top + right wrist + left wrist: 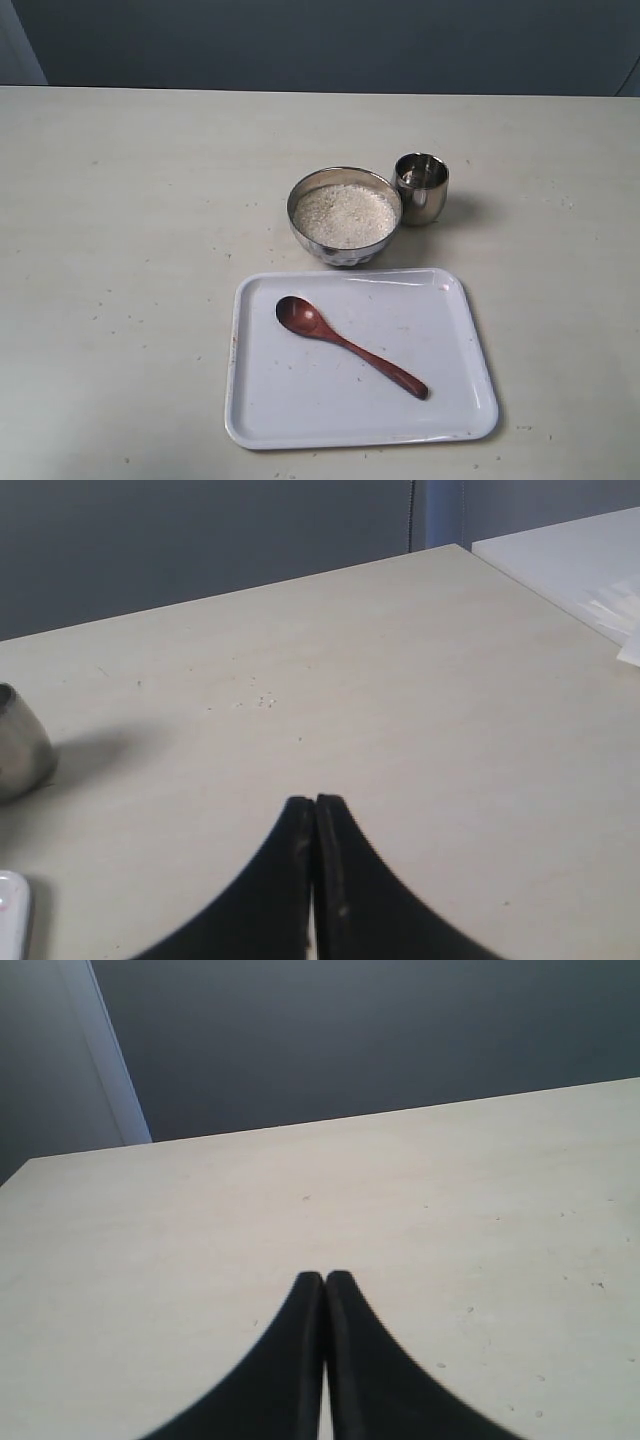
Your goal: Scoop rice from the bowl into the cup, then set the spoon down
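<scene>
The left end effector (324, 1280) is shut tight, with its two black fingers pressed together and nothing between them. It is over bare worktop (200, 1260). The right end effector (315, 805) is the same: fingers together, holding nothing, with bare worktop past its tips. Neither one shows in the exterior view. In that view, the closest thing is a flat white tray (300, 400) lying on the worktop. The spoon (350, 345) lies on the tray, slanted. Its round end points to the far left and its thin handle points to the near right. Nothing is touching it. Just behind the tray sits the bowl (345, 255), and the rice (345, 215) fills most of it. The cup (421, 188) stands upright on the right of the bowl and a little farther back. It is so close that I cannot tell if they touch. Behind the worktop is a dark gray wall (320, 40).
</scene>
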